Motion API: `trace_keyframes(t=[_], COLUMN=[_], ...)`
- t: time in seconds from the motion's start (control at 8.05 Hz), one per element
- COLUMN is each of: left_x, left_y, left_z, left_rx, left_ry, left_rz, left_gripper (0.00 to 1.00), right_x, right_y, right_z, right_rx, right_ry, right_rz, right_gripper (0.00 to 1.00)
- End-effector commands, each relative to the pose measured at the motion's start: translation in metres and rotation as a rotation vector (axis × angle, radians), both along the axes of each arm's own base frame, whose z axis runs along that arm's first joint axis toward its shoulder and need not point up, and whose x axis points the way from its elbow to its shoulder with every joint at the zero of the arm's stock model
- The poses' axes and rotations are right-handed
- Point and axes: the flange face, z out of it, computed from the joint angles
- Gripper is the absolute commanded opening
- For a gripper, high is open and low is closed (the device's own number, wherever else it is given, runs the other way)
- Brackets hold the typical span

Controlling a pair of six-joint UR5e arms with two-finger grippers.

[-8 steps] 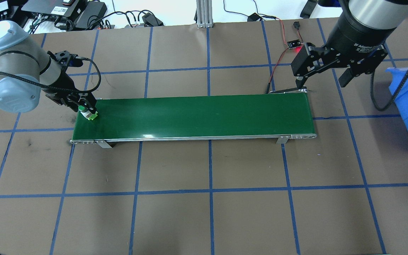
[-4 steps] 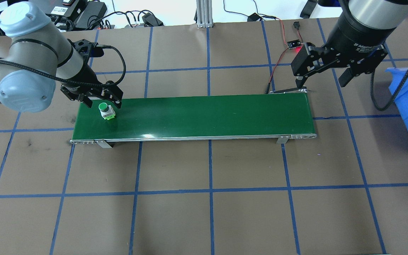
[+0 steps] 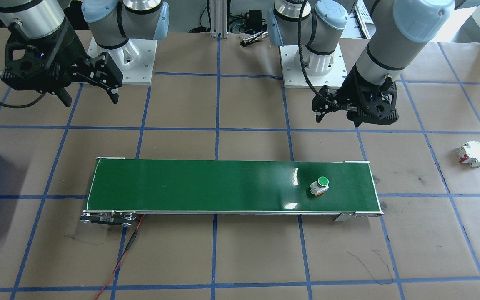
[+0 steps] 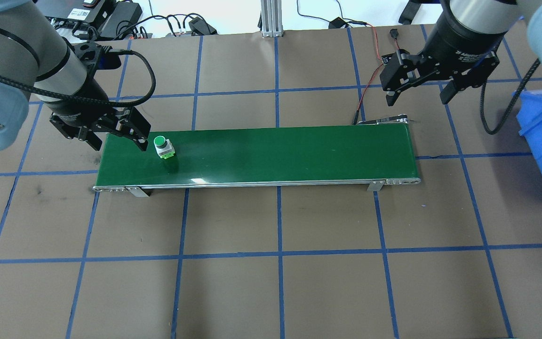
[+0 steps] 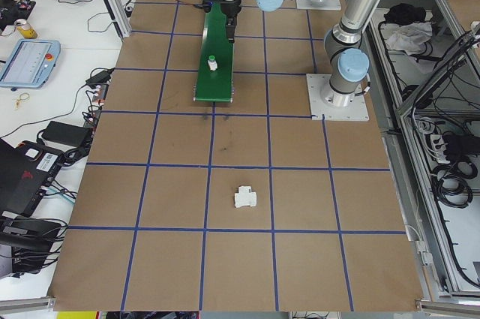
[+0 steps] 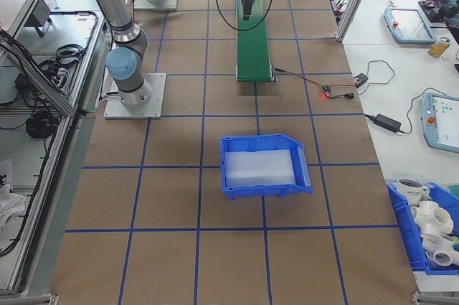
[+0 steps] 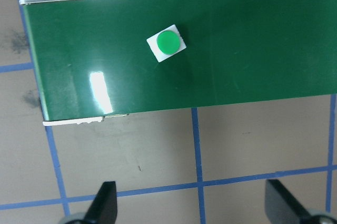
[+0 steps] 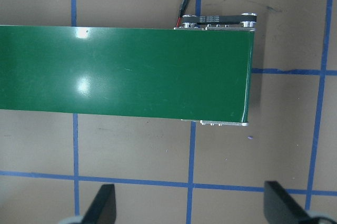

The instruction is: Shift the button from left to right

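- The button (image 4: pixel 163 146) stands upright and free on the green conveyor belt (image 4: pixel 275 153) near its left end, farther along the belt than half a second ago.
- The left gripper (image 4: pixel 116 134), jaws spread wide and empty, has lifted away to the button's 9 o'clock.
- The right gripper (image 4: pixel 417 84), wide open and empty, has drifted back beyond the belt's far end, toward 1 o'clock.
- The front-facing and left views show a white breaker (image 3: pixel 472 153) lying on the table.

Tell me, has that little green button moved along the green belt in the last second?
Yes. The button has travelled along the belt toward its far right end, away from the left end where it sat, and now stands clear of the open left claw.
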Motion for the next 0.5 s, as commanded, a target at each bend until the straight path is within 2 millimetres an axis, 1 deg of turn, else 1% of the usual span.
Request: trace_keyframes(t=[0.0,0.12,0.25,0.37], left_x=[0.007,0.007,0.007,0.007], left_y=[0.003,0.005,0.009,0.009], left_z=[0.015,0.019,0.025,0.022], left_rx=[0.006,-0.002,-0.014,-0.014], left_ry=[-0.079,-0.082,-0.086,-0.087], left_rz=[-0.004,-0.006,-0.007,-0.009], left_gripper=[1.0,1.0,1.0,1.0], right_x=[0.028,0.037,0.041,0.042], right_y=[-0.063,-0.07,-0.087,-0.086], right_z=[-0.078,-0.097,-0.143,-0.173], right_rx=[0.008,0.027,0.058,0.081], right_ry=[0.004,0.0,-0.044,-0.055], right_rz=[0.089,0.104,0.155,0.184], right_gripper=[1.0,1.0,1.0,1.0])
